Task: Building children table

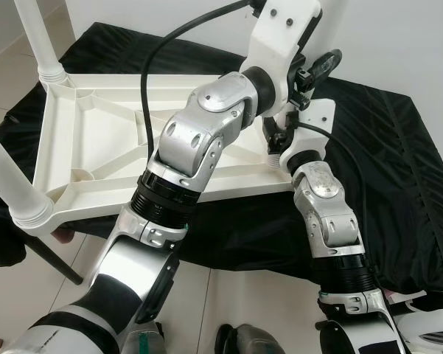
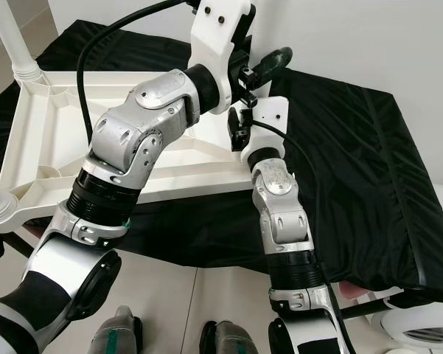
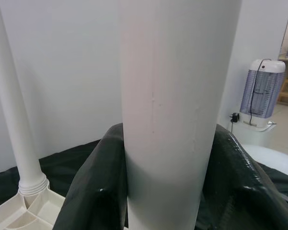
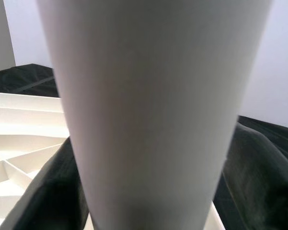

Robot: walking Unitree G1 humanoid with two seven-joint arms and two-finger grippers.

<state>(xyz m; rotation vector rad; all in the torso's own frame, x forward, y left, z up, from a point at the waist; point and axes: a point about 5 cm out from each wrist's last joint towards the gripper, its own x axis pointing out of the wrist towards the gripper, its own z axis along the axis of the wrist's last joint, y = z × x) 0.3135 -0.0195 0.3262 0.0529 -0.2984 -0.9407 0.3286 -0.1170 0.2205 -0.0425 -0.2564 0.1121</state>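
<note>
The white tabletop (image 1: 96, 140) is laid upside down on a black cloth (image 2: 368, 162), its ribbed underside facing up. Two white legs (image 1: 11, 188) are already stood in its near-left and far-left corners. A third leg (image 3: 175, 120) is held upright at the far right corner — both arms are raised to it. In the left wrist view the fingers (image 3: 93, 191) of the left gripper (image 3: 172, 187) are closed on both sides of this leg, and the right gripper (image 4: 144, 191) is closed on it in the same way — its dark fingers (image 4: 48, 191) touch the leg.
</note>
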